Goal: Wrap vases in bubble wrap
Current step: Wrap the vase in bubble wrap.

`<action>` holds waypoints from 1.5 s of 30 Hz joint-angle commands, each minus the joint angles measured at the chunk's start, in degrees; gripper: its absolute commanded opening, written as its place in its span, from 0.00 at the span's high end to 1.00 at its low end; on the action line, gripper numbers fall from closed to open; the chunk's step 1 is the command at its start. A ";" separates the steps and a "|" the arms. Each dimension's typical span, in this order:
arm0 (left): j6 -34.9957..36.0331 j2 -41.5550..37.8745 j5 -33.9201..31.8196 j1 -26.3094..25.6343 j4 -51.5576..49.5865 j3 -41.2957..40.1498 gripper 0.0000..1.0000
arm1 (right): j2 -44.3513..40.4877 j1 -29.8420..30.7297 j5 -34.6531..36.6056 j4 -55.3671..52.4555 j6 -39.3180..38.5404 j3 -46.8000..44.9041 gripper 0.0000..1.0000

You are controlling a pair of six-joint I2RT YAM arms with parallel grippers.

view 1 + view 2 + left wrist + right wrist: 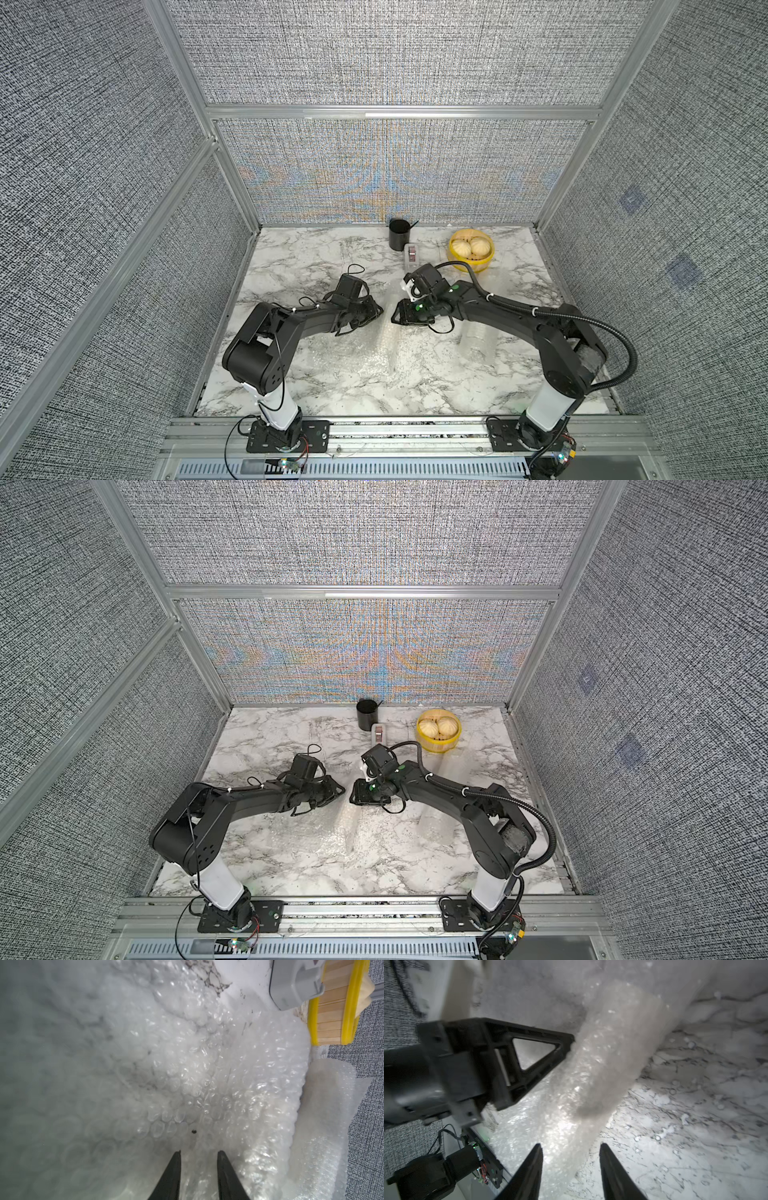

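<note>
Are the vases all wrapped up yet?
Nearly. One bubble-wrapped bundle looks done, lying by the right arm. The second roll is in hand mid-table, with the left gripper touching it and the right gripper open beside its middle. Left to do: finishing that roll. Its ends are hidden.

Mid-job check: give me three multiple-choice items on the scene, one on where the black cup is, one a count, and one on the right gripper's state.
1. Where does the black cup stand?
A. at the table's back edge
B. at its front edge, by the arms' bases
C. in its middle

2. How many pale round things lie in the yellow basket?
A. one
B. two
C. four

3. How does the right gripper stand?
A. shut on the cup
B. shut, empty
C. open

Answers:
1 A, it stands by the back wall in both top views.
2 B, two lie side by side.
3 C, the right wrist view shows its jaws apart.
</note>
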 commanded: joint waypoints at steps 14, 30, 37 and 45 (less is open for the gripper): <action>-0.90 -2.04 -1.18 -2.51 -2.16 -0.93 0.69 | 5.77 0.67 0.83 3.94 3.70 -0.75 0.31; -1.19 -18.24 -8.25 -4.50 -15.63 -4.76 0.65 | 5.16 0.79 4.49 0.88 -0.35 -1.89 0.32; -2.08 -14.79 -8.76 -9.19 -18.82 -3.44 0.67 | 4.85 0.75 4.67 0.76 -0.88 -2.13 0.32; -3.85 -11.47 -7.89 -12.00 -14.37 -4.38 0.82 | 3.66 0.70 6.38 -1.35 -2.56 -2.06 0.32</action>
